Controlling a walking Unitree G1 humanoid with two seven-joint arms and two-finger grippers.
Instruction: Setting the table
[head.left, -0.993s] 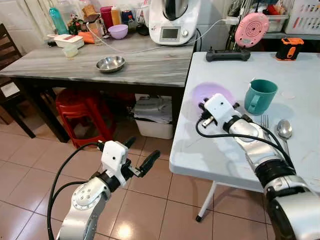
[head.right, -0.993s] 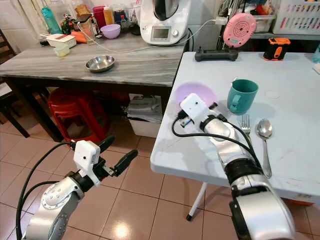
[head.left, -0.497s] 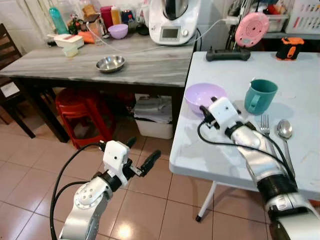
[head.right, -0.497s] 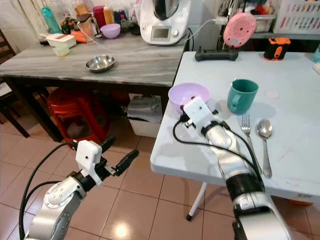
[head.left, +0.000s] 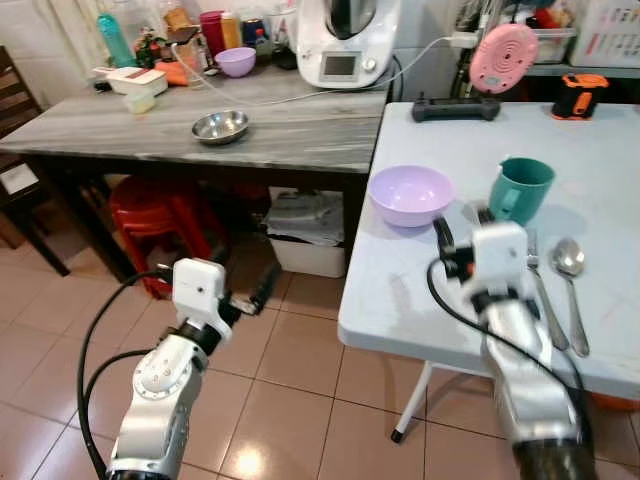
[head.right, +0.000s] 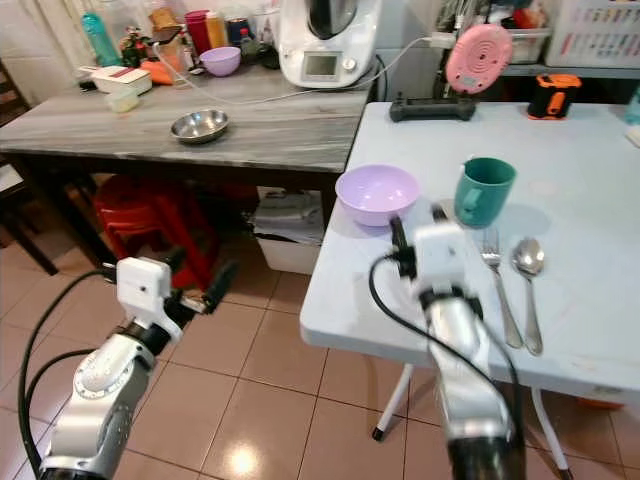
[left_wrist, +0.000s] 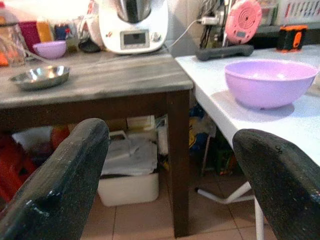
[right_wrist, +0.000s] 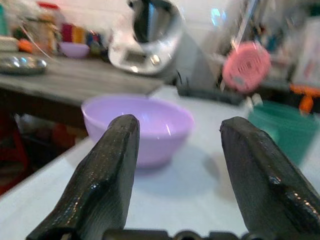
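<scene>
The lilac bowl (head.left: 410, 194) and teal mug (head.left: 520, 191) looked like smooth matt plastic; the fork (head.left: 541, 290) and spoon (head.left: 571, 276) were shiny metal on the smooth white table (head.left: 420, 290).

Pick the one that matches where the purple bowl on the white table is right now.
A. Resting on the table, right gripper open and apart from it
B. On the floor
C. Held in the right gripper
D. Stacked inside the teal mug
A: the purple bowl rests on the white table beside the teal mug, and the right gripper is open short of it, holding nothing.
</scene>
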